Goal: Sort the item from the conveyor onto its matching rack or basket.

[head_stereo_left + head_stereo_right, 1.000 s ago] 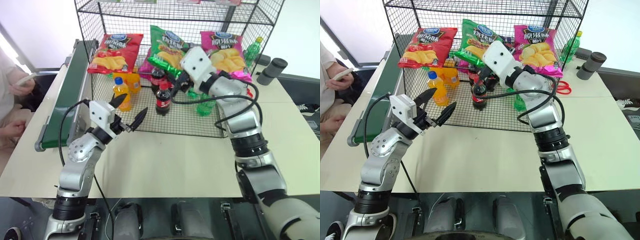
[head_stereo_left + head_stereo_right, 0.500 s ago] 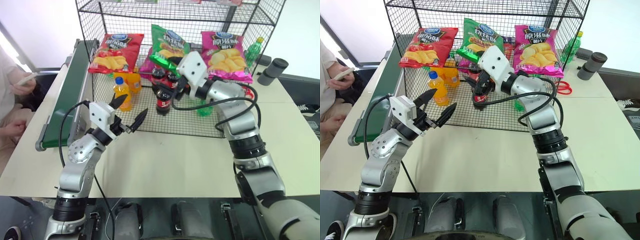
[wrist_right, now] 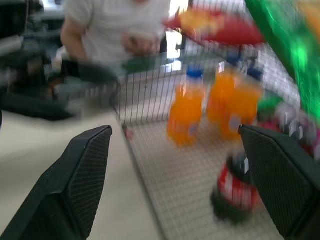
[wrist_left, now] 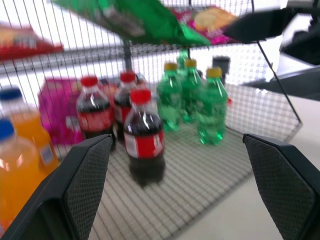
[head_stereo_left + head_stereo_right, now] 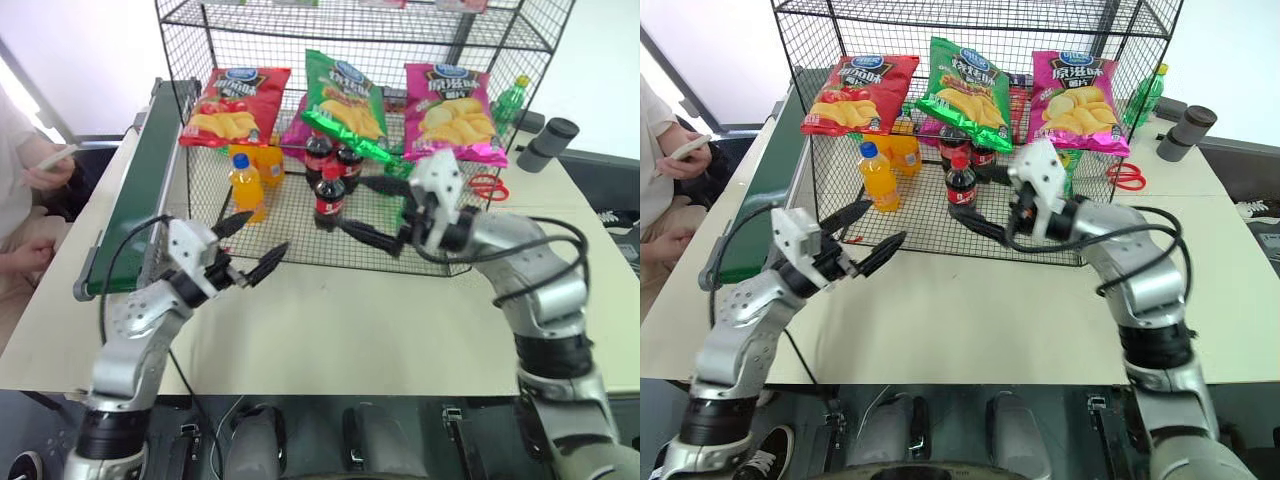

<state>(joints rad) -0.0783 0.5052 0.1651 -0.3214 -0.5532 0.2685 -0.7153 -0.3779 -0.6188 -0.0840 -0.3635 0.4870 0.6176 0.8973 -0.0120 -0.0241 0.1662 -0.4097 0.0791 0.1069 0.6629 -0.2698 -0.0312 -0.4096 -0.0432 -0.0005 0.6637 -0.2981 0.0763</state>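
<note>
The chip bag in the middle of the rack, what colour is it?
Green, with yellow chips and a blue logo: the green crisp bag shows best in the right eye view.

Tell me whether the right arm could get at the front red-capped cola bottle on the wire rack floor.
Probably yes: the rack's front stands open, the front cola bottle stands foremost, and the right gripper hovers beside it, jaws open.

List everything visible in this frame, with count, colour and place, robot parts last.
green crisp bag: one, green, rack shelf, between the red and pink bags
red crisp bag: one, red, same shelf, conveyor side
pink crisp bag: one, pink, same shelf, far side
rack: one, black wire mesh, on the table
conveyor: one, dark green belt, beside the rack
orange bottles: several, orange, rack floor
cola bottles: three, dark with red caps, rack floor
green bottles: several, green, rack floor
scissors: one pair, red, table
person: one, white top, beyond the conveyor
left gripper: black fingers, open, empty
right gripper: black fingers, open, empty
</note>
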